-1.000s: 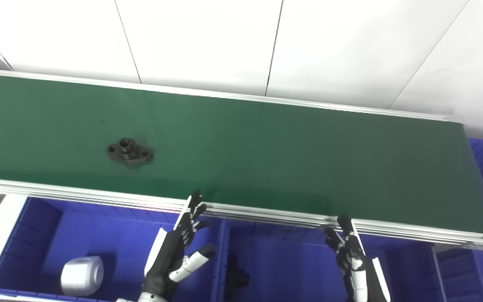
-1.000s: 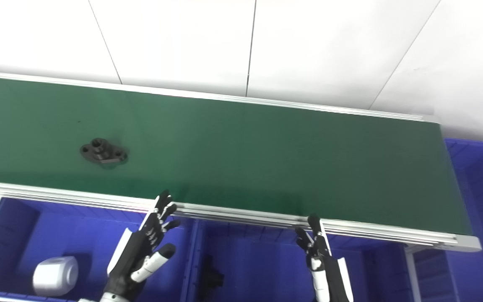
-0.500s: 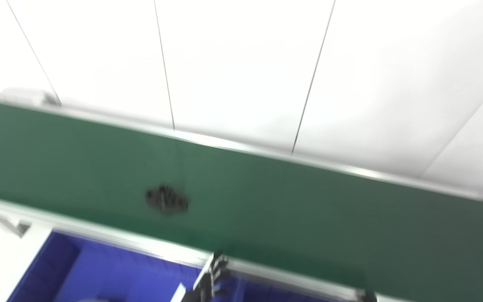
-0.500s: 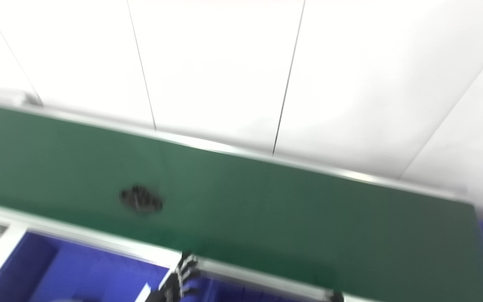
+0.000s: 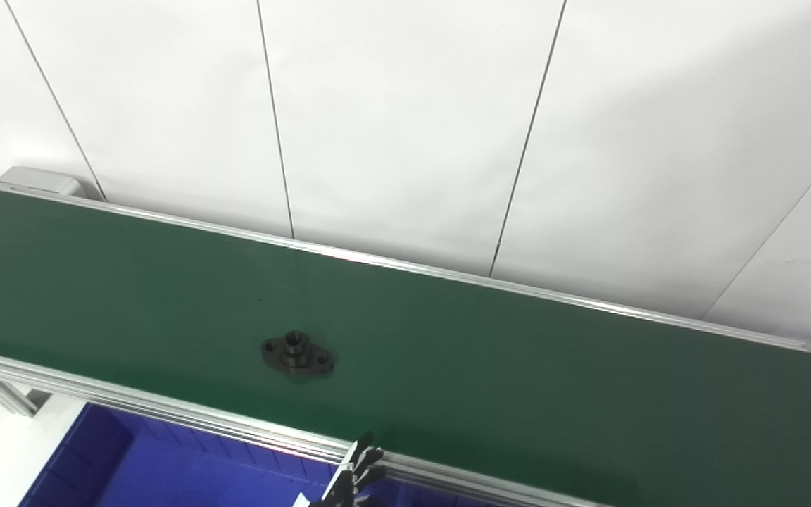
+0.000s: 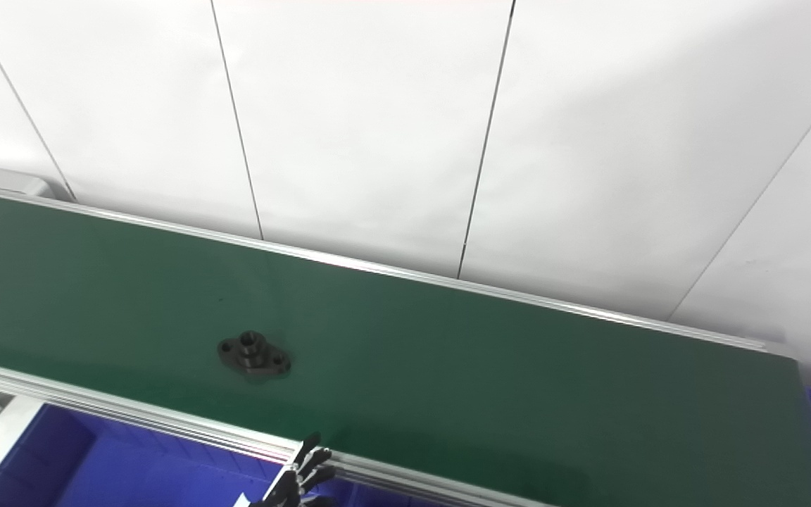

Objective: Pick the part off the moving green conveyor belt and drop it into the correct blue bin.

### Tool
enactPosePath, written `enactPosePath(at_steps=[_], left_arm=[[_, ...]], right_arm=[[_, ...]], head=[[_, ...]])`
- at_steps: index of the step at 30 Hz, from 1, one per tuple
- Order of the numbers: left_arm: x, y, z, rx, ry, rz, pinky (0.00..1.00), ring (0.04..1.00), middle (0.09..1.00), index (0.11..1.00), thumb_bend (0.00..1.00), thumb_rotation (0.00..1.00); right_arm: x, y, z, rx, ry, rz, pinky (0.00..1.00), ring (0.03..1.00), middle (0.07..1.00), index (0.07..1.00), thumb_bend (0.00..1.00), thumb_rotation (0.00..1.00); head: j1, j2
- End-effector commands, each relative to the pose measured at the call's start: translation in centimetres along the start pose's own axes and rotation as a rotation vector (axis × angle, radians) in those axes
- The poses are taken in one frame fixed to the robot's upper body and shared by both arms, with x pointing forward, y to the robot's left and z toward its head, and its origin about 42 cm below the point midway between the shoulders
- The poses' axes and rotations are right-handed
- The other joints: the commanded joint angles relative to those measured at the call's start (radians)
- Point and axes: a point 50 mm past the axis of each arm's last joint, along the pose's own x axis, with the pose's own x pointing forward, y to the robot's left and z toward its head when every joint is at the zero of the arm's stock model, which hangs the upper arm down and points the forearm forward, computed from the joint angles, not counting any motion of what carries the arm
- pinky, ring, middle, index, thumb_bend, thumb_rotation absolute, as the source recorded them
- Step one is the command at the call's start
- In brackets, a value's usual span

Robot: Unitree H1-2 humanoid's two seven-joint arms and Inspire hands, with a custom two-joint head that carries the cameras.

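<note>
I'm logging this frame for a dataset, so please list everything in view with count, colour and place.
part: one, black, lying flat on the belt, left of centre.
conveyor belt: one, green, running across the picture.
conveyor frame: one, silver, along both belt edges.
bins: three in view, blue, two below the belt's near edge at bottom left and bottom centre, one past the belt's end at the right edge.
wall panels: several, white, behind the belt.
left hand: one, black and white, only fingers showing at the bottom edge, spread, at the near rail.
right hand: not in view.
</note>
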Motion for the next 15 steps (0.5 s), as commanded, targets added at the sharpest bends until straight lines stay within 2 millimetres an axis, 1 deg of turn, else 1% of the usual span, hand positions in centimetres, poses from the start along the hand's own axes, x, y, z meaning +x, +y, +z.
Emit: enactPosePath(at_steps=[1, 2, 4, 5, 6, 7, 8, 9, 10, 11, 12, 13, 15], left_arm=[[-0.2, 0.1, 1.2, -0.021, -0.047, 0.013, 0.79, 0.910, 0.959, 1.000, 0.83, 0.69], [-0.2, 0.2, 1.4, -0.026, -0.052, 0.015, 0.81, 0.919, 0.965, 1.000, 0.83, 0.68], [-0.4, 0.4, 1.8, -0.031, -0.062, 0.017, 0.83, 0.931, 0.974, 1.000, 0.83, 0.69], [-0.5, 0.5, 2.0, -0.031, -0.065, 0.018, 0.86, 0.947, 0.982, 1.000, 0.82, 0.70], [-0.7, 0.7, 2.3, -0.030, -0.068, 0.018, 0.88, 0.957, 0.988, 1.000, 0.82, 0.71], [-0.9, 0.9, 2.6, -0.030, -0.070, 0.017, 0.91, 0.969, 0.996, 1.000, 0.81, 0.71], [-1.1, 1.1, 3.0, -0.021, -0.070, 0.017, 0.91, 0.970, 0.997, 1.000, 0.81, 0.71], [-1.3, 1.3, 3.2, -0.014, -0.068, 0.016, 0.92, 0.973, 0.999, 1.000, 0.82, 0.72], [-1.5, 1.5, 3.6, -0.013, -0.068, 0.016, 0.93, 0.974, 1.000, 1.000, 0.82, 0.73], [-1.7, 1.6, 3.8, -0.013, -0.067, 0.015, 0.94, 0.980, 1.000, 1.000, 0.82, 0.74], [-1.9, 1.7, 4.1, -0.023, -0.066, 0.013, 0.95, 0.981, 1.000, 1.000, 0.82, 0.74], [-2.0, 1.9, 4.4, -0.028, -0.065, 0.010, 0.98, 0.993, 1.000, 1.000, 0.81, 0.73], [-2.3, 2.1, 4.7, -0.024, -0.057, 0.008, 0.99, 0.999, 1.000, 1.000, 0.81, 0.74]], right_arm=[[-0.2, 0.2, 1.3, -0.010, -0.067, 0.003, 0.99, 0.945, 1.000, 1.000, 0.95, 0.98], [-0.2, 0.3, 1.5, -0.013, -0.072, 0.005, 0.98, 0.940, 1.000, 1.000, 0.95, 0.98], [-0.3, 0.5, 1.8, -0.024, -0.086, 0.014, 0.97, 0.937, 1.000, 1.000, 0.94, 0.98], [-0.4, 0.5, 1.9, -0.029, -0.093, 0.020, 0.95, 0.933, 0.998, 1.000, 0.91, 0.97], [-0.5, 0.7, 2.2, -0.025, -0.105, 0.019, 0.94, 0.927, 0.994, 1.000, 0.90, 0.95], [-0.6, 0.8, 2.5, -0.022, -0.114, 0.017, 0.93, 0.915, 0.985, 1.000, 0.89, 0.93], [-0.7, 1.0, 3.1, -0.009, -0.120, 0.004, 0.93, 0.914, 0.984, 1.000, 0.89, 0.93], [-0.7, 1.2, 3.5, 0.000, -0.123, -0.006, 0.90, 0.904, 0.975, 1.000, 0.89, 0.93], [-0.7, 1.4, 4.2, -0.002, -0.135, -0.015, 0.89, 0.899, 0.971, 1.000, 0.89, 0.93], [-0.7, 1.5, 4.6, -0.004, -0.143, -0.020, 0.89, 0.898, 0.967, 1.000, 0.87, 0.93], [-0.5, 1.5, 5.4, -0.023, -0.170, -0.015, 0.89, 0.898, 0.966, 1.000, 0.87, 0.93], [-0.3, 1.6, 6.1, -0.038, -0.193, -0.012, 0.89, 0.901, 0.970, 1.000, 0.83, 0.91], [0.2, 2.0, 7.4, -0.072, -0.234, -0.001, 0.89, 0.897, 0.965, 1.000, 0.83, 0.88]], head=[[-0.010, 0.016], [-0.022, 0.030], [-0.034, 0.036], [-0.036, 0.038], [-0.047, 0.054], [-0.050, 0.056], [-0.064, 0.072], [-0.064, 0.072], [-0.079, 0.087], [-0.079, 0.087], [-0.090, 0.100], [-0.094, 0.106], [-0.110, 0.121]])
